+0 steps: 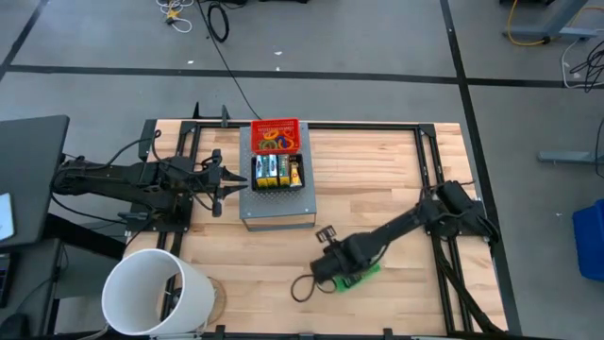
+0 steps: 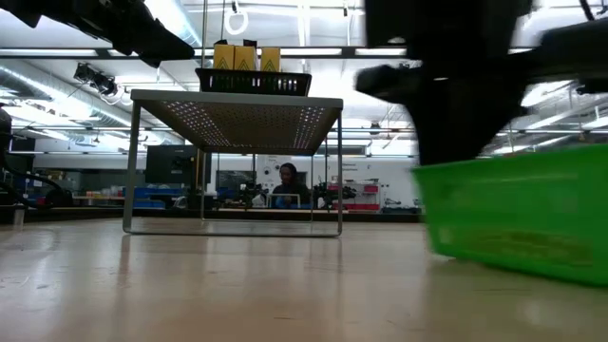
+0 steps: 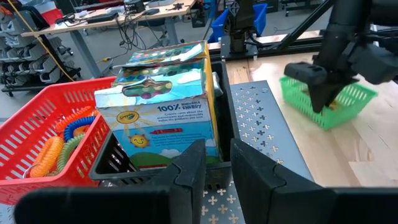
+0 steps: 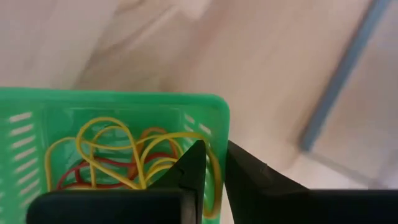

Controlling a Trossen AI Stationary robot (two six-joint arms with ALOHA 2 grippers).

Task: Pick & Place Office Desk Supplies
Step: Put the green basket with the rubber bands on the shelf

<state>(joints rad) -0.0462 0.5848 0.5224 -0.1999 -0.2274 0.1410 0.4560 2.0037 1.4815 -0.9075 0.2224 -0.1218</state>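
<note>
Gripping the green basket [image 4: 37,124] rim, right claw [image 4: 210,163] clamped beside rubber bands [image 4: 118,155].

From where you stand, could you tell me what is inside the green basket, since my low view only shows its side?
Observer: Yellow and red rubber bands lie in the green basket.
Operator: Which gripper is at it?
Observer: The right gripper, closed on its wall.
Operator: And the left one?
Observer: The left gripper waits beside the black tray of crayon boxes.
</note>
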